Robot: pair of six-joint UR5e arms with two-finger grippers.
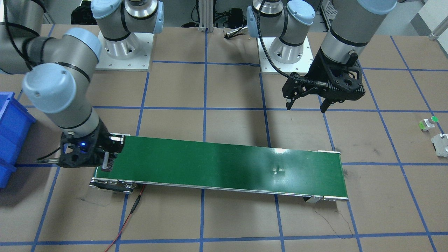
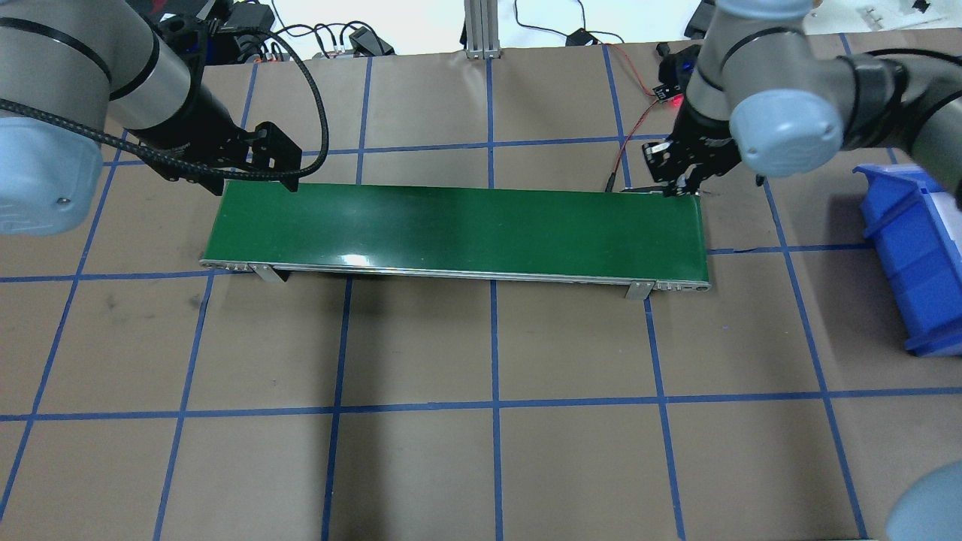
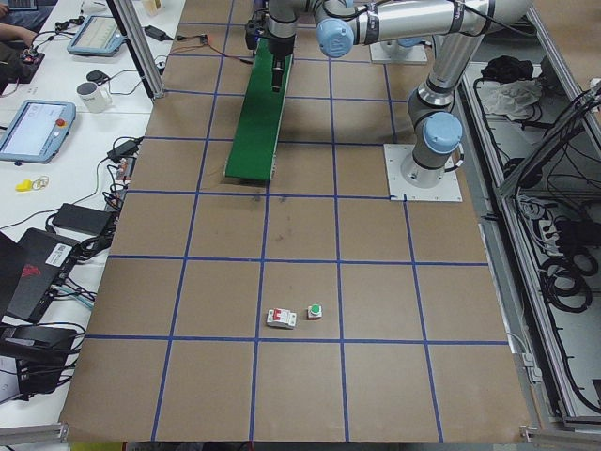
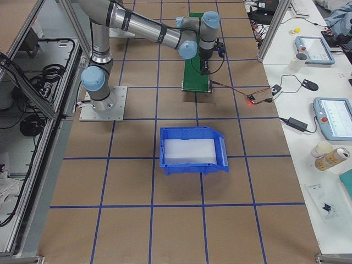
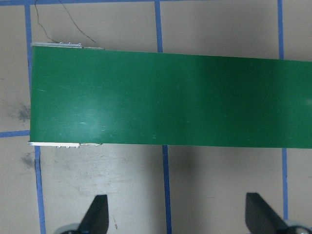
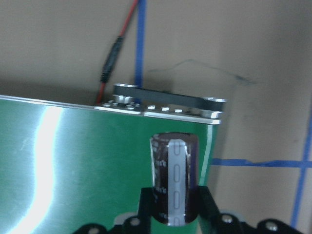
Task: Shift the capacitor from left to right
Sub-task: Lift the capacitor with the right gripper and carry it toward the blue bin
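The capacitor (image 6: 174, 180), a stubby dark cylinder with a pale grey stripe, is held upright between the fingers of my right gripper (image 6: 174, 210). That gripper (image 1: 107, 163) (image 2: 680, 184) is shut on it low over the right end of the green conveyor belt (image 1: 224, 164) (image 2: 458, 229). My left gripper (image 1: 306, 105) (image 5: 178, 207) is open and empty. It hangs above the table beside the belt's left end (image 5: 170, 97).
A blue bin (image 2: 917, 255) (image 4: 192, 149) stands on the table past the belt's right end. A white part with a green cap (image 1: 428, 122) and a light grey boxy part (image 1: 440, 142) lie far to the left. A red wire (image 1: 129, 213) runs from the belt's right end.
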